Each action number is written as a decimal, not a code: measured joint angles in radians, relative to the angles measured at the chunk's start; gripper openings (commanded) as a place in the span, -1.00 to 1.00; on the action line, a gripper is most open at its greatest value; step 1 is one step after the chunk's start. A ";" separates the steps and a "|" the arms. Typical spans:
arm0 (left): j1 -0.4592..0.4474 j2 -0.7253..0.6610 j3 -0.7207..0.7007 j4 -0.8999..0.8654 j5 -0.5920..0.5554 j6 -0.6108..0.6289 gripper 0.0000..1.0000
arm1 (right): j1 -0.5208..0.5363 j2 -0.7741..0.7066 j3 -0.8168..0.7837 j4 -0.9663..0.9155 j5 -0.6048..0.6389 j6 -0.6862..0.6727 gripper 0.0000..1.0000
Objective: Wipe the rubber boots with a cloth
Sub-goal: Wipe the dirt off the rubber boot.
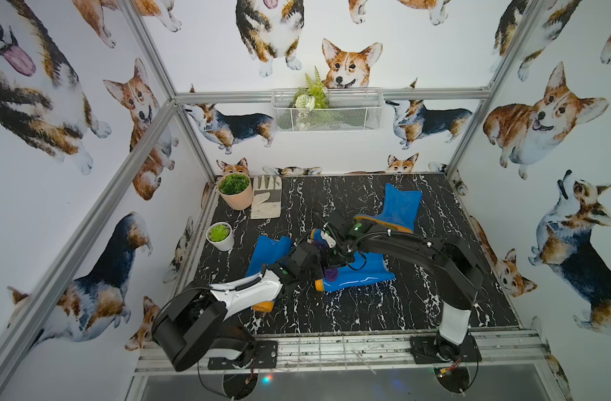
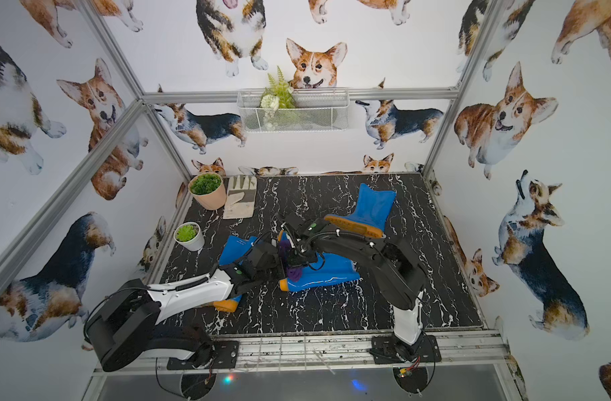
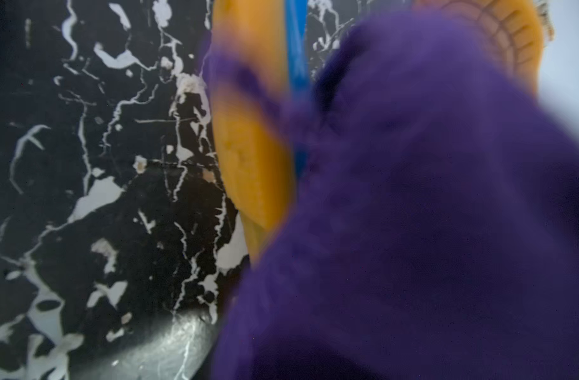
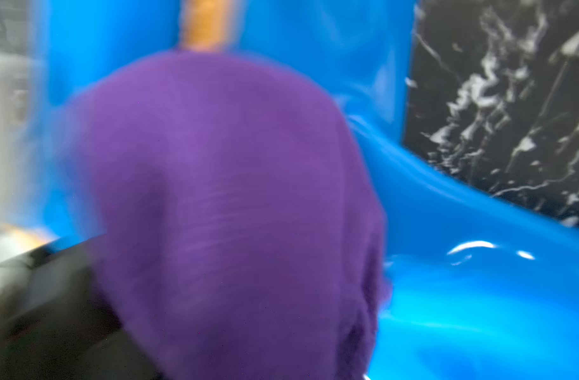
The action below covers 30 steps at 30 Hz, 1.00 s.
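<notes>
Top views: middle rubber boot (image 1: 361,276) lies sideways on the tabletop (image 1: 366,312), shaft pointing rightward; left gripper (image 1: 316,262) and right gripper (image 1: 333,260) meet over its foot. Left wrist: cloth (image 3: 413,214) hides the jaws, state unclear. Right wrist: closed jaws hold cloth against blue rubber.

Stereo pair overhead; wrist cams v. close on cloth (image 3: 413,214)

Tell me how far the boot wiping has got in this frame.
Done: none provably; finished wiping wouldn't show. In hand: the cloth is bunched against the middle boot, filling both wrist views. Remaining: the back boot and the left-side boot lie apart from the cloth.
</notes>
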 measured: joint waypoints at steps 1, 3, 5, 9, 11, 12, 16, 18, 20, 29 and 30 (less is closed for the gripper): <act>0.000 0.004 0.002 -0.002 0.001 0.000 -1.00 | -0.015 -0.007 -0.055 0.042 -0.016 0.012 -1.00; 0.000 0.002 0.002 -0.005 0.004 -0.001 -1.00 | -0.057 -0.050 -0.167 0.137 -0.061 0.033 -1.00; 0.000 -0.008 -0.005 0.003 0.007 -0.005 -1.00 | -0.136 -0.112 -0.291 0.188 -0.093 0.052 -1.00; 0.000 -0.026 -0.018 0.008 0.025 -0.018 -1.00 | -0.318 -0.267 -0.495 0.174 -0.076 0.062 -1.00; 0.000 -0.028 -0.018 0.011 0.030 -0.019 -1.00 | -0.333 -0.330 -0.513 0.127 -0.047 0.058 -1.00; 0.000 -0.028 -0.018 0.013 0.034 -0.019 -1.00 | -0.320 -0.350 -0.503 0.108 -0.030 0.054 -1.00; 0.000 -0.019 -0.023 0.033 0.045 -0.027 -1.00 | -0.120 -0.341 -0.348 0.072 0.028 0.050 -1.00; 0.000 -0.014 -0.023 0.041 0.050 -0.029 -1.00 | -0.039 -0.292 -0.287 0.091 0.025 0.051 -1.00; 0.000 -0.010 -0.022 0.047 0.053 -0.030 -1.00 | 0.009 -0.224 -0.238 0.113 0.016 0.051 -1.00; 0.000 -0.012 -0.018 0.019 0.048 -0.029 -1.00 | -0.296 -0.290 -0.579 0.322 -0.166 0.087 -1.00; 0.000 -0.016 -0.018 0.019 0.048 -0.030 -1.00 | -0.359 -0.340 -0.616 0.293 -0.158 0.087 -1.00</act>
